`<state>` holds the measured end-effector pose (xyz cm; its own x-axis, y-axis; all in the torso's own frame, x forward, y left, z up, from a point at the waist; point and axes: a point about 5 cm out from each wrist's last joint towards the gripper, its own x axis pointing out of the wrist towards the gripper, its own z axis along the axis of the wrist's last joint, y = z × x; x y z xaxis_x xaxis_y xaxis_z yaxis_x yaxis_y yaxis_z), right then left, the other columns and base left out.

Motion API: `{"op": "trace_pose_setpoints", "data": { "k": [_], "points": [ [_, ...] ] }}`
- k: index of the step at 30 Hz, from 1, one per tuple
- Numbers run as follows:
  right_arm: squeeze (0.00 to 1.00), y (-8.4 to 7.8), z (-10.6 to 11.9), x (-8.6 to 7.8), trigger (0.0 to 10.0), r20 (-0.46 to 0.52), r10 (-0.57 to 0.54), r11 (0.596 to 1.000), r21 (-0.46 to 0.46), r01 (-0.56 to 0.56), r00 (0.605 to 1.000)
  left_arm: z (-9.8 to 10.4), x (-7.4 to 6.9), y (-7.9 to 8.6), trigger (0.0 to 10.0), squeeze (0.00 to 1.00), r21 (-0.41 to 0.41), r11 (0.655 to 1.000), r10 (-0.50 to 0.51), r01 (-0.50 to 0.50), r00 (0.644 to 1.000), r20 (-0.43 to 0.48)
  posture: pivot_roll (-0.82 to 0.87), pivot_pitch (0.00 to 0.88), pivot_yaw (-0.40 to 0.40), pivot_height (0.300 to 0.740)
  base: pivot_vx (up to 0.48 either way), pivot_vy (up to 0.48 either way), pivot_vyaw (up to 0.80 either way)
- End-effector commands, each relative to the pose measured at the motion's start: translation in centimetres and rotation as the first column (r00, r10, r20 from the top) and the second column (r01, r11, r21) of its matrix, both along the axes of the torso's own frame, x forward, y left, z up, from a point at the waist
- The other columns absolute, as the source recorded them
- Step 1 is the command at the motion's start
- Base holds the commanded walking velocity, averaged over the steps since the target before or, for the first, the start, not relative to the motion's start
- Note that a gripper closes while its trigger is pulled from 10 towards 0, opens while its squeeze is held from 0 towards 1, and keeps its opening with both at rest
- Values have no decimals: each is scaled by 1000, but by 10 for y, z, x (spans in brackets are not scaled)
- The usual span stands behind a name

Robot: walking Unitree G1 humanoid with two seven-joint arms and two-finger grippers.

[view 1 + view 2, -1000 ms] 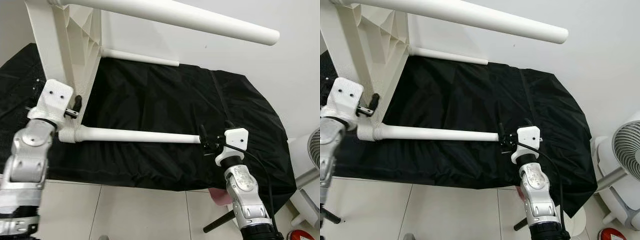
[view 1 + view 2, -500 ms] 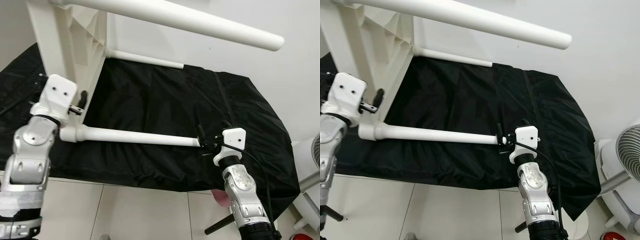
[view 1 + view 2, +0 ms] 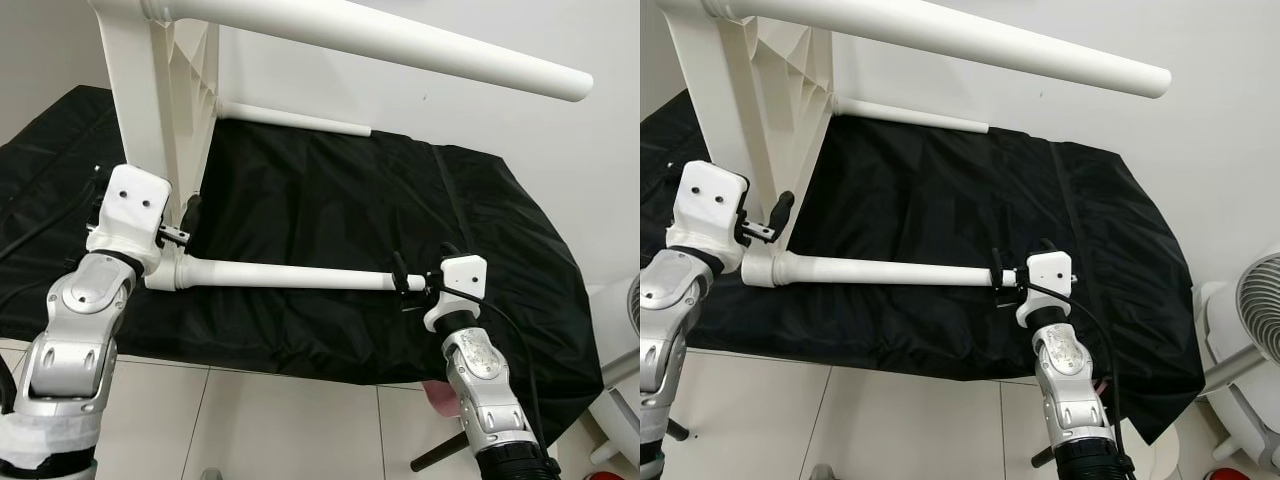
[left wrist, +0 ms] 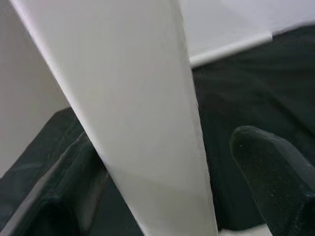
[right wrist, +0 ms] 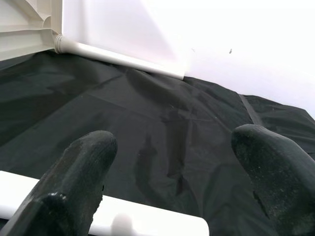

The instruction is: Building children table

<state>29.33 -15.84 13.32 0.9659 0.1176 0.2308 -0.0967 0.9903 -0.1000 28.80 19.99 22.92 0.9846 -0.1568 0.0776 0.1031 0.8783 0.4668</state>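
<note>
The white children's table (image 3: 160, 90) stands tipped on its side on the black cloth (image 3: 330, 210), its ribbed underside facing right, and three round white legs can be counted: the near leg (image 3: 290, 275) jutting from the table's lower corner toward the right, a far leg (image 3: 295, 118) lying low against the wall behind the table, and a top leg (image 3: 400, 45) reaching out high above both. The left gripper (image 3: 765, 225) sits at the table's lower corner, where the near leg's collar meets the frame; in the left wrist view its two black fingers (image 4: 268, 172) stand spread either side of a white upright of the table, not visibly squeezing it. The right gripper (image 3: 418, 285) is at the near leg's free end, fingers (image 5: 83, 162) wide apart with the leg's tip lying low between them, so it cradles rather than pinches. Against half a second ago, the leg's socket end and the table's corner have shifted right together and the left wrist has come down and nearer beside it, which suggests the leg is being seated or turned home; whether it is fully tight cannot be told. A white fan (image 3: 1250, 310) stands on the floor, well to the right of the table
</note>
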Motion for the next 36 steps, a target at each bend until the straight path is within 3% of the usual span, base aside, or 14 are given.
{"op": "trace_pose_setpoints", "data": {
  "k": [1,6,14,19,22,24,25,31,36],
  "points": [
    [0,0,-1,0,10000,1,6,1000,0,-6,1000,-6,-4,1,10000,0,53,999,1,1,999,-52,54,0,-139,740,0,0,0],
    [0,-1,-1,0,10000,1,7,1000,-1,-7,1000,-1,-12,13,10000,0,104,987,124,-119,991,-41,57,0,-142,740,0,0,0],
    [0,2,-2,2,10000,-5,21,1000,1,-21,1000,11,-30,17,10000,0,15,953,302,-302,953,31,76,0,-158,740,0,0,0],
    [0,3,-2,2,10000,-5,24,1000,1,-24,1000,15,-34,13,10000,0,-23,946,325,-325,944,59,80,0,-163,740,0,0,0],
    [0,4,-2,4,10000,-5,33,999,1,-33,999,18,-40,-2,10000,0,-66,952,305,-300,948,86,89,0,-170,740,0,0,0],
    [0,5,-2,4,10000,-5,38,999,0,-38,999,16,-41,-4,10000,0,-52,953,302,-298,950,83,90,0,-174,740,0,0,0],
    [0,6,-1,6,10000,-4,45,999,-2,-45,999,14,-39,-3,10000,0,-5,958,285,-285,955,77,89,0,-172,740,0,0,0],
    [0,7,-1,6,10000,-3,49,999,-1,-49,999,14,-36,1,10000,0,21,955,295,-297,953,75,88,0,-170,740,0,0,0],
    [0,7,-1,4,10000,0,45,999,4,-45,999,17,-34,19,10000,0,78,913,393,-400,915,95,86,0,-165,740,0,0,0]
  ]
}}
